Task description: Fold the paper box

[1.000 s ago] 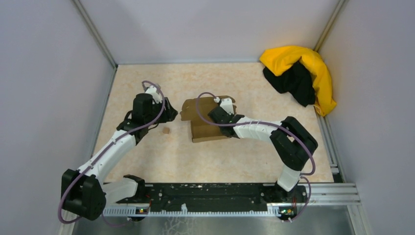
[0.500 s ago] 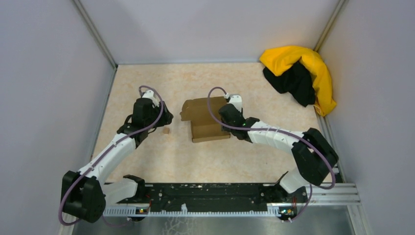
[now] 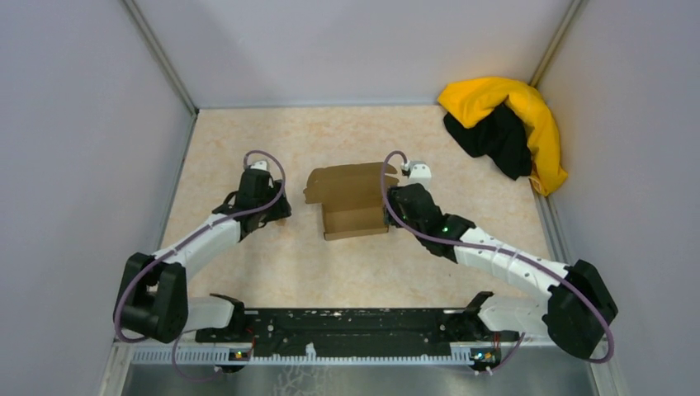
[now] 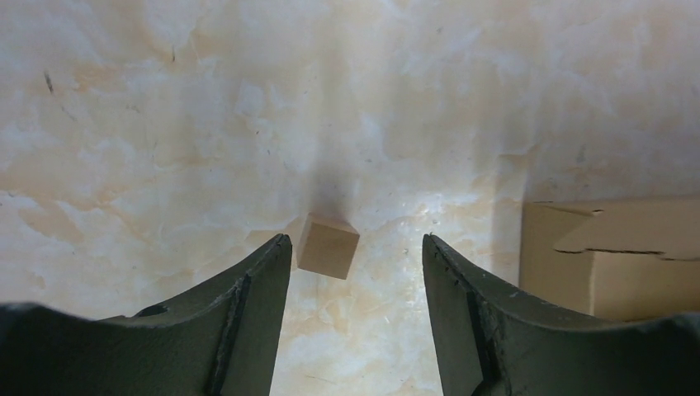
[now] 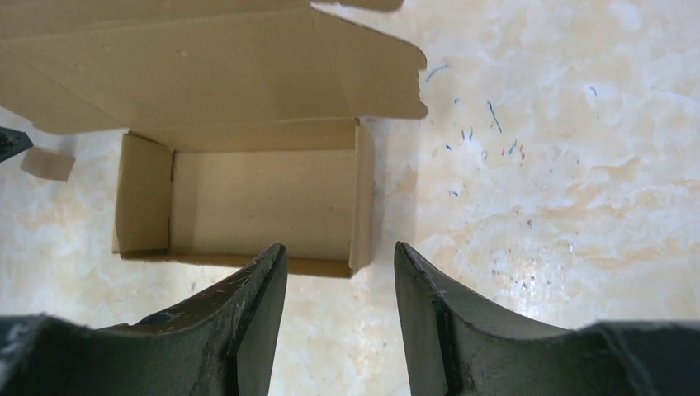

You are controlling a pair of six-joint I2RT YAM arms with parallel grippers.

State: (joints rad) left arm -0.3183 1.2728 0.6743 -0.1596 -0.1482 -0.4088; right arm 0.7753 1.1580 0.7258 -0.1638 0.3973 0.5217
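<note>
The paper box (image 3: 351,202) is plain brown cardboard and lies mid-table as an open tray with its lid flap laid flat behind it. In the right wrist view the tray (image 5: 248,202) and its flap (image 5: 206,74) show. My right gripper (image 3: 391,216) is open and empty, and its fingertips straddle the tray's near right corner from above (image 5: 340,247). My left gripper (image 3: 276,210) is open and empty left of the box. A tiny cardboard scrap (image 4: 328,245) lies just ahead of its left fingertip. The box's left wall (image 4: 627,247) shows in that view.
A yellow-and-black cloth heap (image 3: 503,124) lies in the far right corner. Grey walls close in the table on three sides. A black rail (image 3: 355,330) with the arm bases runs along the near edge.
My right gripper has risen higher above the box's right near corner. My left gripper has moved nearer and slightly right, over the scrap.
</note>
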